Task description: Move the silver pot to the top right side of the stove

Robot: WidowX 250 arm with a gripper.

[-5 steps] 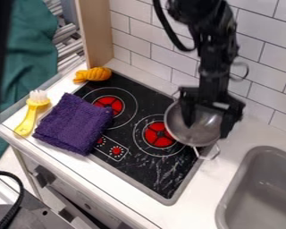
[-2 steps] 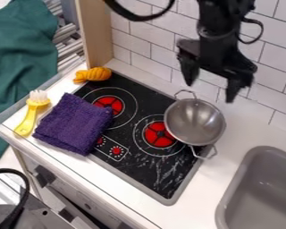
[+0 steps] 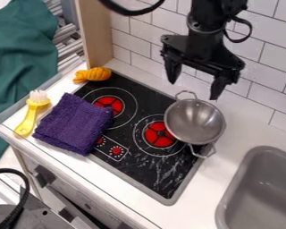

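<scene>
Gap above pot (image 3: pixel 195 120), towel (image 3: pixel 73 123) overlapping burner (image 3: pixel 110 105)

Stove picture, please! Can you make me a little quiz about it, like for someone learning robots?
1. True or false: the gripper is open and holding nothing.

2. Which thing lies partly over the left edge of the stove?
A) a red cup
B) a purple cloth
C) a green spoon

3. Fill in the blank: the silver pot has two ____ sticking out from its sides.

Key: 1. True; 2. B; 3. handles
</scene>
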